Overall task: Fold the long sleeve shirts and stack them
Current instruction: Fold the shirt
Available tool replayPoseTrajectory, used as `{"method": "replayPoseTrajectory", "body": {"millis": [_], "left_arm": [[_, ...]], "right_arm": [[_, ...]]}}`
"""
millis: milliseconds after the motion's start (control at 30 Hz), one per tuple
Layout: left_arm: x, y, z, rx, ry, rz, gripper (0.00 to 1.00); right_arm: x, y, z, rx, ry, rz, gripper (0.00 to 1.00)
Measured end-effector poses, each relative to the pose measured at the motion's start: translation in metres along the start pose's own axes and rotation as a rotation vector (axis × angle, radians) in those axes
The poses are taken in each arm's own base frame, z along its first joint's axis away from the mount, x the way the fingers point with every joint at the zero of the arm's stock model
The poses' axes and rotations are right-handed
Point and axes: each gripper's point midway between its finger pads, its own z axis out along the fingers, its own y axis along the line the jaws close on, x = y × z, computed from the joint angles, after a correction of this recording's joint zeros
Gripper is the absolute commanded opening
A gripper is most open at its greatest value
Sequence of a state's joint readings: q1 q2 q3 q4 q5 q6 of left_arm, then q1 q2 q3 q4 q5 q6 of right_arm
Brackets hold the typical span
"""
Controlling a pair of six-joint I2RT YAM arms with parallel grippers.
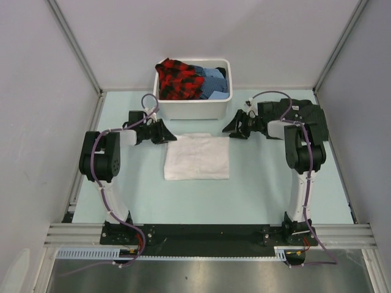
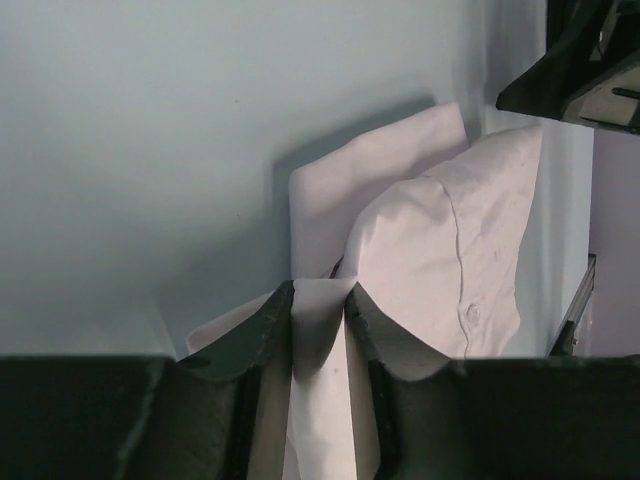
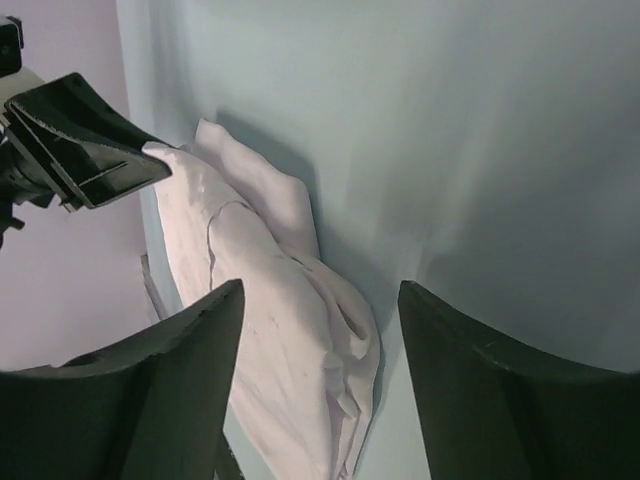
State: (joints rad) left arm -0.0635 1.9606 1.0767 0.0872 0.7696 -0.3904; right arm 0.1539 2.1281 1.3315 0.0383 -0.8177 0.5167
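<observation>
a white shirt [image 1: 197,157] of soft, matt woven cloth, faintly creased, on the smooth, matt pale-green table [image 1: 263,189]. at the far edge, a smooth, faintly glossy white plastic tub [image 1: 192,110] with checked cloth [image 1: 177,79] and blue cloth [image 1: 214,82]. along the near edge, a ribbed, dull-shining metal rail [image 1: 208,233]. the right gripper [image 3: 320,290] is matt black plastic.
</observation>
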Motion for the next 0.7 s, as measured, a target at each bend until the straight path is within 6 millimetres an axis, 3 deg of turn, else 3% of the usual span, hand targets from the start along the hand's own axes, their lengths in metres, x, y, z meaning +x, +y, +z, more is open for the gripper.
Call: {"method": "replayPoseTrajectory", "body": {"millis": [167,333,700], "left_arm": [[0.001,-0.003,0.000,0.018,0.007,0.008,0.21],[0.002,-0.004,-0.001,0.020,0.013,0.006,0.20],[0.000,-0.005,-0.002,0.020,0.030,0.018,0.20]], "right_arm": [[0.007,-0.005,-0.006,-0.028,0.003,0.092,0.89],[0.001,0.003,-0.005,-0.078,-0.006,0.099,0.87],[0.029,0.018,0.005,-0.141,0.077,0.121,0.84]]}}
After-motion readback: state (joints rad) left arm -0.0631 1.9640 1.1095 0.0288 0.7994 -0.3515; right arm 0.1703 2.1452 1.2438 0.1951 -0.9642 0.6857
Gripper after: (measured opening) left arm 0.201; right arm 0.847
